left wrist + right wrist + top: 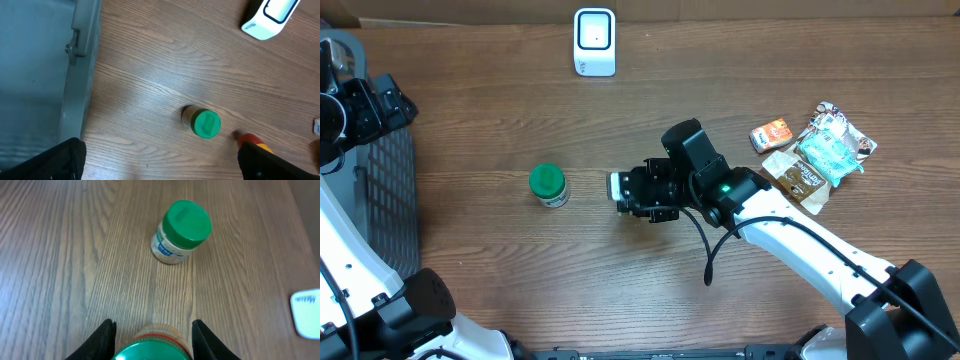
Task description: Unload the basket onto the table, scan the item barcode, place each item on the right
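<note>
Clamps green-lidded jar (150, 352) in right gripper (152, 327) at table (520, 290) centre, left gripper (160, 165) wide open at 9 o'clock. Lift clear of neighbouring jar (548, 185); turn label (617, 187) squarely toward scanner (594, 42) at 12 o'clock.

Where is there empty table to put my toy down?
Bare table lies between the white scanner and the green-lidded jar, and along the near edge below that jar. It is crowded on the right by the snack packets and around the right gripper holding another jar.
</note>
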Action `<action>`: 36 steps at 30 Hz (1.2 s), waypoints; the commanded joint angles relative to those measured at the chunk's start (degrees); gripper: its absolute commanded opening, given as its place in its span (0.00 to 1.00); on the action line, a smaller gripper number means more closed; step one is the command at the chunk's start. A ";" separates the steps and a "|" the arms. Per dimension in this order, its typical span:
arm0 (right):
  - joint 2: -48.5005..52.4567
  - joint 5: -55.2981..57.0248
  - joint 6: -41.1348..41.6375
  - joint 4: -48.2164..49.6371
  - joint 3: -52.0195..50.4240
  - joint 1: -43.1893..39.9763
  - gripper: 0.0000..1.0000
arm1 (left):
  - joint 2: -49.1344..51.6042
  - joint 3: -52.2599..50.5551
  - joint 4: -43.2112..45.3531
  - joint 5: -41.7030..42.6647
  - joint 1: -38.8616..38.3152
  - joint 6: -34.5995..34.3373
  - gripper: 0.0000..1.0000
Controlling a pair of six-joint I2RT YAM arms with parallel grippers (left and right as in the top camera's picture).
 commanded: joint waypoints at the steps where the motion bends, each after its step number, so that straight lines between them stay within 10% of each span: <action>1: -0.02 -2.03 -7.43 -0.87 0.35 0.11 0.04 | 0.35 -0.24 0.00 0.11 -0.07 1.09 0.99; 16: 2.08 -2.56 -6.93 -2.54 0.33 0.26 0.39 | 0.35 -0.24 0.00 0.11 -0.07 1.09 1.00; 22: 2.08 -4.02 -3.91 -2.29 0.33 0.26 0.69 | 0.35 -0.24 0.00 0.11 -0.07 1.09 1.00; 25: 2.08 -4.02 -3.67 -2.16 0.33 0.26 1.00 | 0.35 -0.24 0.00 0.11 -0.07 1.09 1.00; 36: 0.02 -4.00 18.29 8.46 4.39 -2.05 1.00 | 0.35 -0.24 0.00 0.11 -0.07 1.09 1.00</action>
